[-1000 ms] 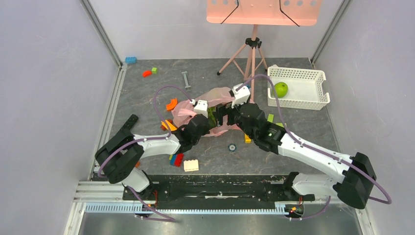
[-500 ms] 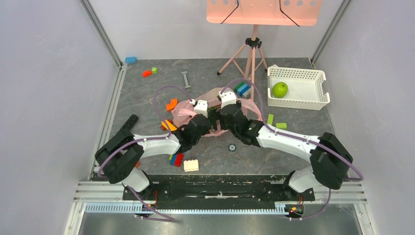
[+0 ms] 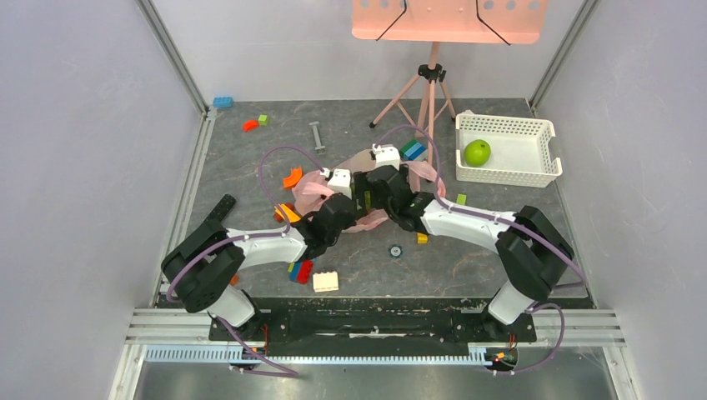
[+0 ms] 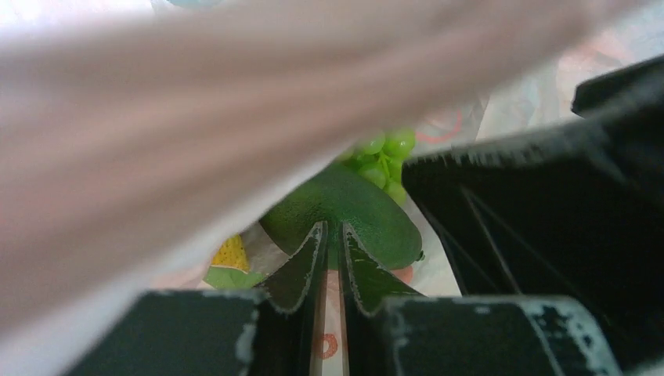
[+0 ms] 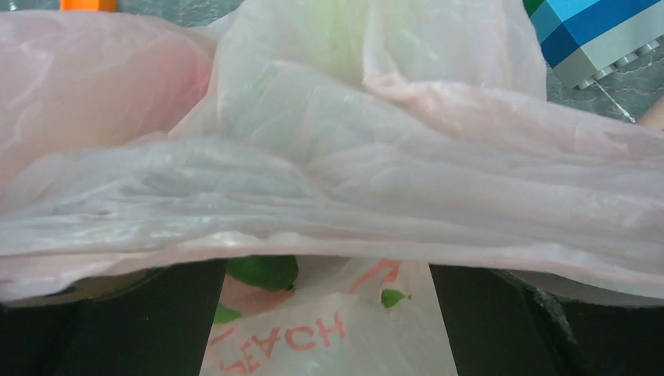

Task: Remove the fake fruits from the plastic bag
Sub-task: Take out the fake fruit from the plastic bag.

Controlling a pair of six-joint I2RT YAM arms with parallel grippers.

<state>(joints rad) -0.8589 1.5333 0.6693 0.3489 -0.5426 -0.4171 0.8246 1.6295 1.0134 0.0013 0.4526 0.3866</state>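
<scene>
Your left fingers were nearly together, with only a thin slit between them, and I could not tell whether any film was caught there. Just past their tips lay the dark green avocado. The green grapes were beyond it and a bit of the yellow lemon showed low to their left, all inside the plastic bag, whose pink film crossed above them in a blur.

Your right fingers were spread wide at the bag's mouth, just right of the left ones. The film lay across them, and between them showed a green fruit, too little of it to name. A blue and grey block sat beyond them to the right. Well off to their right, the green apple lay in the white lattice basket on the table.
</scene>
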